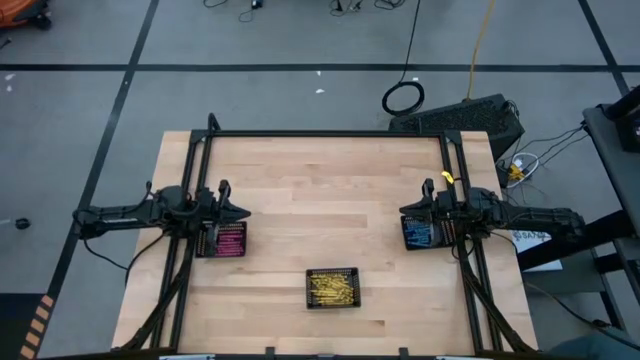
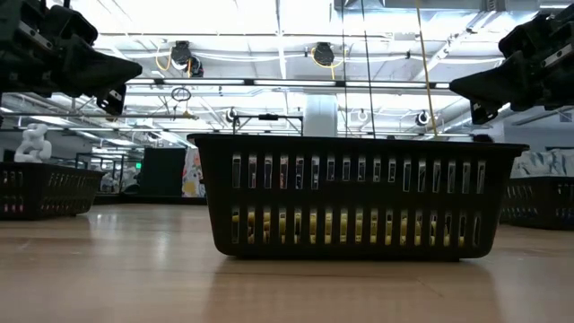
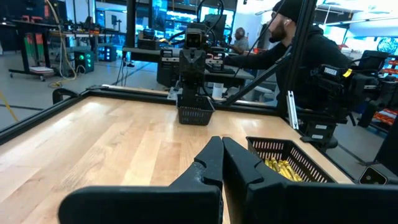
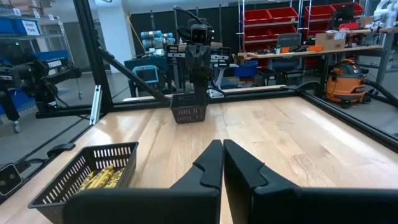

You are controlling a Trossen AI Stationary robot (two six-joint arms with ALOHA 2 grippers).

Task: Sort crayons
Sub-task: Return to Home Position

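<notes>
Three black mesh trays stand on the wooden table. One near the front edge holds yellow crayons (image 1: pixel 332 287), also seen in the left wrist view (image 3: pixel 280 167) and the right wrist view (image 4: pixel 102 177). A tray of pink crayons (image 1: pixel 231 240) stands under my left gripper (image 1: pixel 245 212). A tray of blue crayons (image 1: pixel 418 233) stands under my right gripper (image 1: pixel 402 212). Both grippers hover level above the table and point at each other. Each is shut with nothing between its fingers, as my left gripper (image 3: pixel 222 144) and my right gripper (image 4: pixel 222 146) show in their own wrist views.
A black frame (image 1: pixel 325 133) runs along the table's far edge and down both sides. Bare wood (image 1: pixel 320 200) lies between the two arms. A person (image 3: pixel 305 56) sits beyond the table. A dark box with cables (image 1: pixel 470 118) stands off the far right corner.
</notes>
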